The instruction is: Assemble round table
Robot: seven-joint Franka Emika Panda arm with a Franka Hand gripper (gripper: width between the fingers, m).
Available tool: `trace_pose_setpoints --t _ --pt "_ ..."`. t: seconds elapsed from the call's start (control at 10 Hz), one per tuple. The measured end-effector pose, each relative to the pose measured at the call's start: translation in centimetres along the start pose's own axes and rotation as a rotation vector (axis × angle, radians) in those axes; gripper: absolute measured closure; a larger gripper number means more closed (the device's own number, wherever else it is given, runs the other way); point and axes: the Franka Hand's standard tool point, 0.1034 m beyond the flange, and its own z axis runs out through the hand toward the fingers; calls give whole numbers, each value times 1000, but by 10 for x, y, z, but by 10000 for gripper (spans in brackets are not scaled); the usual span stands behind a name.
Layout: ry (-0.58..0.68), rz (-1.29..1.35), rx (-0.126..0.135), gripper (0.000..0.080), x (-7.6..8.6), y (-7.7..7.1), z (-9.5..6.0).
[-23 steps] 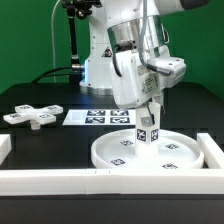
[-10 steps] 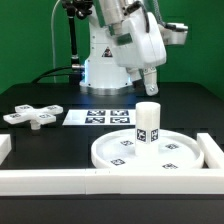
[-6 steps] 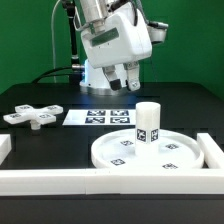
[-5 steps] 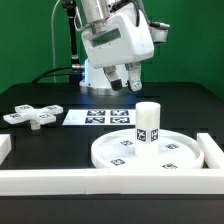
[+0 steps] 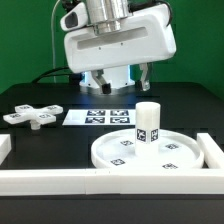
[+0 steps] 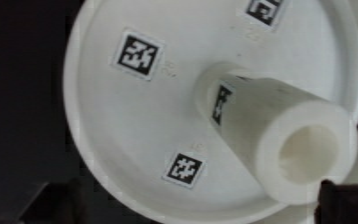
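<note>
The disc [image 5: 186, 151] and leg [image 5: 148, 120] are shown white, marked with black-and-white square tags. The base [image 5: 30, 116] is likewise white. The bench [image 5: 60, 145] is coloured black, the backdrop [image 5: 28, 40] green.

Pretty simple count here: one big round disc [image 5: 165, 156], one short cylindrical leg [image 5: 148, 123], one cross-shaped base [image 5: 32, 116], plus one marker board [image 5: 100, 118].

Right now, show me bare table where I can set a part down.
Bare table lies between the cross-shaped base, the front rail and the round disc; more beyond the disc, toward the exterior view's right. Crowded: where the disc, carrying the leg, nears the front rail.
</note>
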Motion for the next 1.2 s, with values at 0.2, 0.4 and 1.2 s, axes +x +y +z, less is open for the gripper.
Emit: trace_pose_setpoints --t 0.2,0.4,1.2 --pt "-12 -272 -43 151 -1 14 2" --pt "-10 -485 -79 151 10 45 -6" --pt "-13 -632 -103 151 -8 148 -4"
